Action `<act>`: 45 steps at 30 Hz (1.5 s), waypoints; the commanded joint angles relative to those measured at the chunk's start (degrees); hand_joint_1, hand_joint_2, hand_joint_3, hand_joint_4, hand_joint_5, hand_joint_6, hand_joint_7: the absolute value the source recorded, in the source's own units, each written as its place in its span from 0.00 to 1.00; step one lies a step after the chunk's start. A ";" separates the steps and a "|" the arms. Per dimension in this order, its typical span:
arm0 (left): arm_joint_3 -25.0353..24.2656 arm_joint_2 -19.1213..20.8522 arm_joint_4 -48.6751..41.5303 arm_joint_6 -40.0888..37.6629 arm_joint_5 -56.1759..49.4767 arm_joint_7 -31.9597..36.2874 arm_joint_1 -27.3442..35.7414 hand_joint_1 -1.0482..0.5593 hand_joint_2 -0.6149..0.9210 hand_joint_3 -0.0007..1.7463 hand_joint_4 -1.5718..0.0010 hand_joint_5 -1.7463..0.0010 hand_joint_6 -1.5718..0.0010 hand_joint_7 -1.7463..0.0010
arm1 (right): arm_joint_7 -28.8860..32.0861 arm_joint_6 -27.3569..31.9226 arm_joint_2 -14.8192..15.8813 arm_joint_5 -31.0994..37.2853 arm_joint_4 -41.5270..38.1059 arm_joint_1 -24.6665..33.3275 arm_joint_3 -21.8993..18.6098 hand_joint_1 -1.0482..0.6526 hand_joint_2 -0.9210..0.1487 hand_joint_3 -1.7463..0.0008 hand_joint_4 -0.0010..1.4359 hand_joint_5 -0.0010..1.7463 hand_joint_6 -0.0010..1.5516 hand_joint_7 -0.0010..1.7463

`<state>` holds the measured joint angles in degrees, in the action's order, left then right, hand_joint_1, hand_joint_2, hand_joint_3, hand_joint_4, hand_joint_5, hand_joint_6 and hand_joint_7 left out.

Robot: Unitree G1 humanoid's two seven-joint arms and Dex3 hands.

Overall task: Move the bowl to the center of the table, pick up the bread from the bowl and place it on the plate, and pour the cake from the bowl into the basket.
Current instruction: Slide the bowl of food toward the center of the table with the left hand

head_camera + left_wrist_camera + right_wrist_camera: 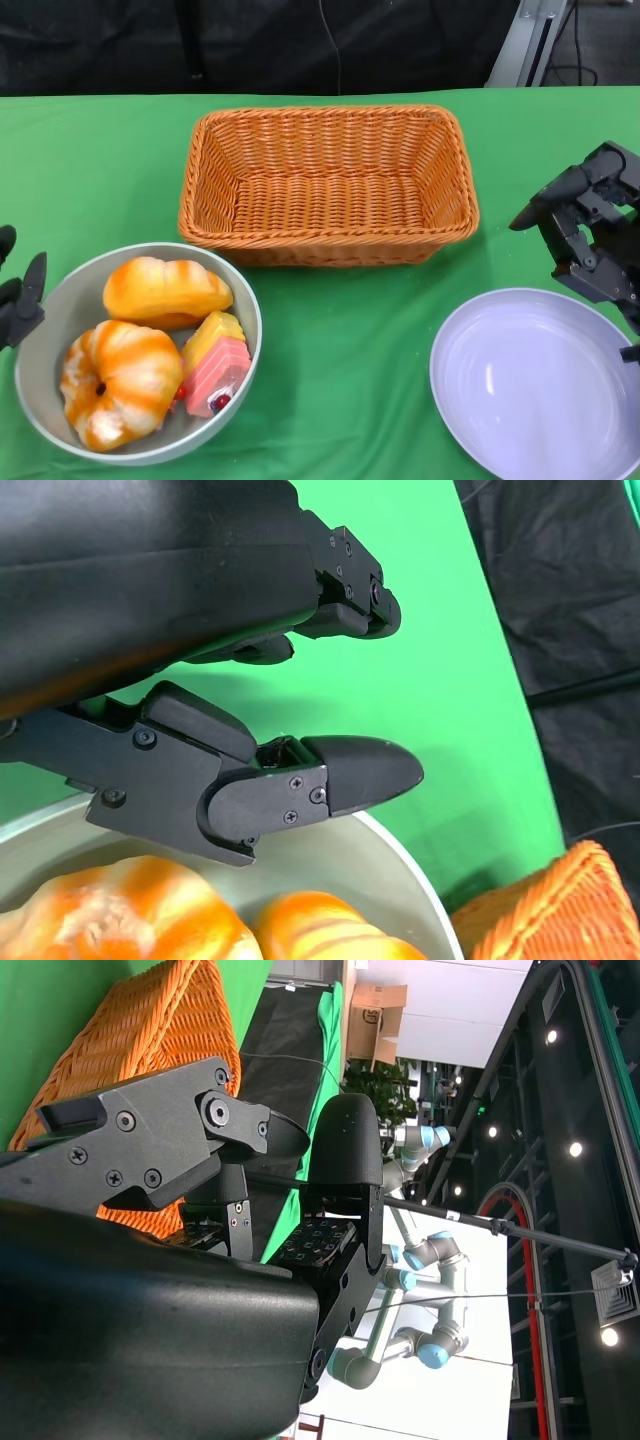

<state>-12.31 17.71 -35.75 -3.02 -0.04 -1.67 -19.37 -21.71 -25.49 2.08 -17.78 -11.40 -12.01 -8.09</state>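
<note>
Nearest your camera sits the bowl [40, 345], at the table's front left, well off centre; treat the first step as not yet done. It holds two pieces of orange-striped bread [165, 290] and, against its right wall, a pink-and-yellow wedge of cake [215, 372]. Your left hand [18, 295] hangs at the bowl's left rim with nothing in it; the left wrist view shows its fingers [350, 775] parted, one just over the rim, so the hand appears staged to take the rim and slide the bowl. You cannot confirm contact with the rim from these views. Your right hand [585, 225] hovers above the far right edge of the plate [535, 385], fingers spread and empty, probably parked where it can later receive bread. The plate lies at front right, bare. At the table's middle rear sits the basket [328, 183], empty, its open top facing up for the pour. Green cloth [345, 340] between bowl and plate, in front of the basket, is the likely target for the bowl. Expect the loose bread and cake to shift if you slide the bowl abruptly; keep the bowl level.
</note>
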 commanded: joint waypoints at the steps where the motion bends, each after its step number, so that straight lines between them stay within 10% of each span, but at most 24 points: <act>1: 0.48 1.71 1.47 -2.58 -0.76 0.30 -0.31 0.19 1.00 0.40 0.82 1.00 0.83 0.99 | -0.06 -0.28 0.75 -0.59 -0.08 0.32 -0.75 0.54 0.15 0.60 0.56 0.87 0.48 0.66; 45: 2.07 -3.89 17.37 -13.91 4.68 -3.30 5.15 0.18 1.00 0.42 0.91 0.99 0.91 0.99 | 0.99 -0.81 0.54 0.29 -0.31 0.48 -0.64 0.55 0.16 0.58 0.56 0.88 0.48 0.65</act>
<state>-10.10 13.63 -19.70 -16.01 4.26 -4.29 -15.05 -21.07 -25.89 2.13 -17.24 -12.12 -12.00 -8.10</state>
